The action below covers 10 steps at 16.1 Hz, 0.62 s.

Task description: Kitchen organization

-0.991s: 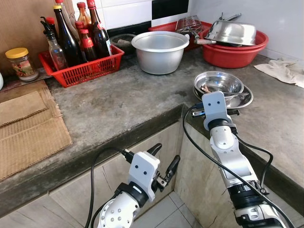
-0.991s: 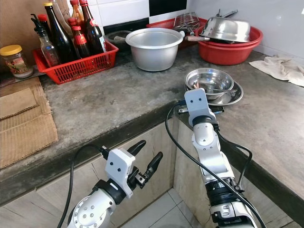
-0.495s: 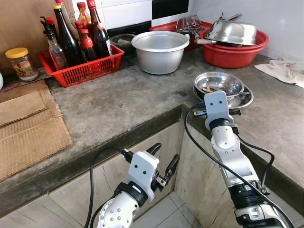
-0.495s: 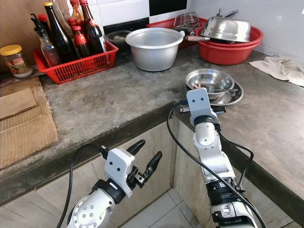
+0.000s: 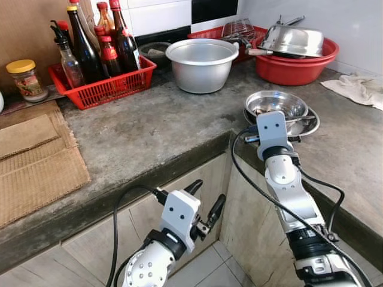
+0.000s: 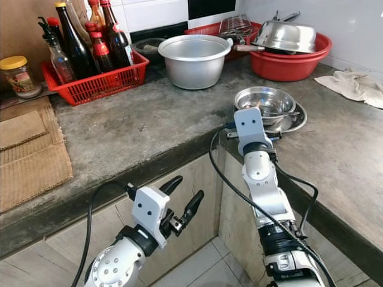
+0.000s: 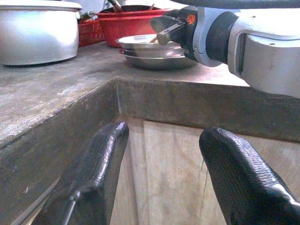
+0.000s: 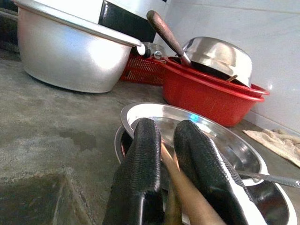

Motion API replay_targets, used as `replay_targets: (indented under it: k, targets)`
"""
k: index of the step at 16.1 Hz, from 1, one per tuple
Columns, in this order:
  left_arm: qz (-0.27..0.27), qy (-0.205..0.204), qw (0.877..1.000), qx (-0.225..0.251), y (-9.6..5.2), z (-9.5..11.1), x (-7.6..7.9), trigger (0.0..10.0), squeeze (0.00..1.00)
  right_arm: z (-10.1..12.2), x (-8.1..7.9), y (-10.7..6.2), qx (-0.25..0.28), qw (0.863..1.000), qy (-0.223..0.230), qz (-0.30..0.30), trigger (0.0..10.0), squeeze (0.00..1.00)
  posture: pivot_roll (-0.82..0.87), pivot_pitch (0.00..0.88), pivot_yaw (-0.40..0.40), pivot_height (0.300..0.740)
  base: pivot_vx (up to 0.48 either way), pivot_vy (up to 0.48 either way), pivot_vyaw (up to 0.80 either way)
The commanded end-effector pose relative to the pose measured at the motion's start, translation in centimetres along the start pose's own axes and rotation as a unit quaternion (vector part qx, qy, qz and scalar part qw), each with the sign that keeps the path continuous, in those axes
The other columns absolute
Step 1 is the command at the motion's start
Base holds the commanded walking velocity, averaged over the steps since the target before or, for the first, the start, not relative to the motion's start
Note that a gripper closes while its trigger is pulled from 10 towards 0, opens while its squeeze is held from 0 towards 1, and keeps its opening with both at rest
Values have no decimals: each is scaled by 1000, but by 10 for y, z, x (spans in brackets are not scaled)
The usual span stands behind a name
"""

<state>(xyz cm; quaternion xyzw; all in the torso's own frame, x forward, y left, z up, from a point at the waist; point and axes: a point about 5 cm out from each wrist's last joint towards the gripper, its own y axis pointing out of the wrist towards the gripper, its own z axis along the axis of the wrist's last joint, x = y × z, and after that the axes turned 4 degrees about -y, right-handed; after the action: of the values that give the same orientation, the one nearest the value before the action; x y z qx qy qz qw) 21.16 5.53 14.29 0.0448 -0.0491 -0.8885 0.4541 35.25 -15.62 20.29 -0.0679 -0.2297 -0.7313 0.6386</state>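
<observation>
Your right gripper (image 8: 164, 187) sits at the near rim of the stacked steel bowls (image 5: 281, 107) on the right leg of the concrete counter (image 5: 149, 131), fingers pressed close on a thin wooden handle (image 8: 187, 197) that lies in the bowls; what's on its far end you can't tell. Your left gripper (image 7: 164, 178) hangs low in front of the cabinet below the counter edge, fingers spread, holding nothing. Risks from here, as a judgement: the handle is slim and smooth, so a fast lift could let it swivel or slip out of the pinch. Pull at an angle and it may lever the top bowl, which rests loose in the one under it, and rattle or drag the stack toward the near edge, which is close. A metal spoon (image 8: 272, 178) also lies in the bowls and could snag. The big aluminium pot (image 5: 201, 63), red basin (image 5: 299, 66) and red bottle basket (image 5: 105, 86) stand well apart at the far side.
</observation>
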Motion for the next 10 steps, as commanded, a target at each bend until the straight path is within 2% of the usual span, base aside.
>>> replay_targets:
  k: [1,3,4,5,10]
  targets:
    - [6,4,1000,-2,0,1,-2,10000,0,5,-1,3,11,1000,6,1,10000,0,-4,67,5,740,0,0,0]
    - [8,4,1000,-4,0,0,-2,10000,0,6,0,3,11,1000,8,-4,10000,24,-4,69,4,740,0,0,0]
    - [8,4,1000,-4,0,0,-3,10000,0,6,2,4,11,1000,9,-8,0,1000,-4,69,4,740,0,0,0]
    - [9,5,1000,-4,0,0,-3,10000,0,7,3,5,12,1000,12,-9,0,0,-3,69,3,740,0,0,0]
    - [9,6,1000,-4,0,0,-4,10000,0,9,2,5,15,1000,15,-4,0,0,-4,69,5,740,0,0,0]
